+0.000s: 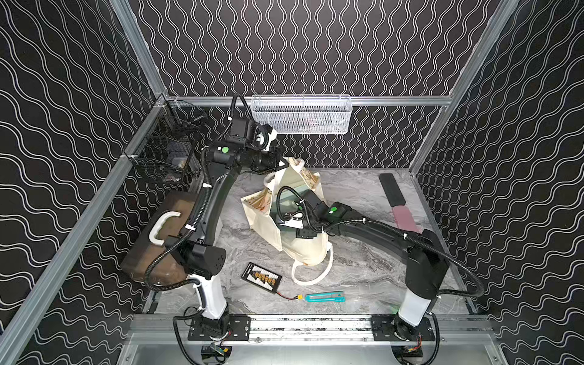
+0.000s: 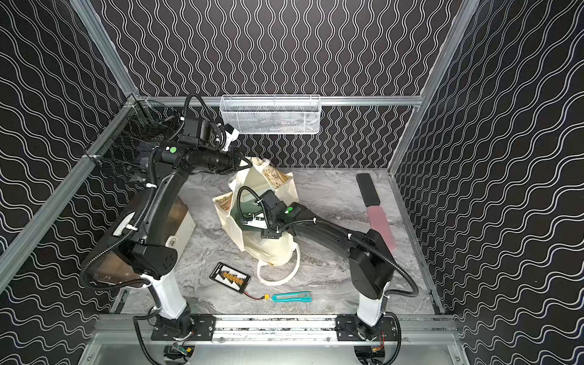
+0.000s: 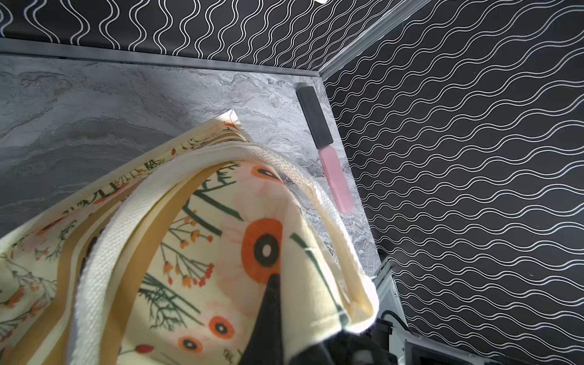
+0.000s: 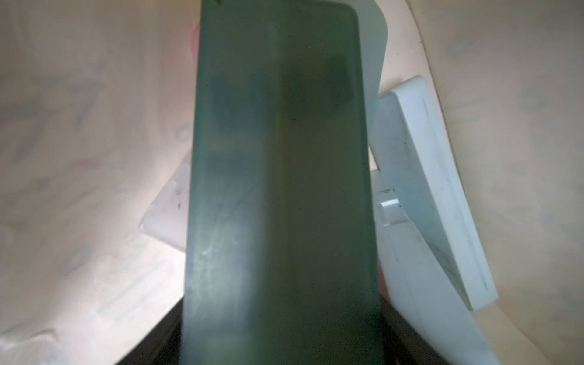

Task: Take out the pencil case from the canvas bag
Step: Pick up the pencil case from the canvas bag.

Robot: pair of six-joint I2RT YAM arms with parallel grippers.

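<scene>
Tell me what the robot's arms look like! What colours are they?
The left arm and right arm are mostly matte black, with chunky curved links. Each stands on a white lower section and has a round green dot near its wrist. Ribbed black cables loop alongside, fastened with little white ties.

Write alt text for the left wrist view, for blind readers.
The left end effector grips a cream canvas bag printed with orange flowers. Beyond, a black flat bar and a pink flat bar lie on the grey marble table.

Cream canvas bag (image 1: 303, 249) — orange-flower print, green pencil case (image 4: 278, 189)
</scene>
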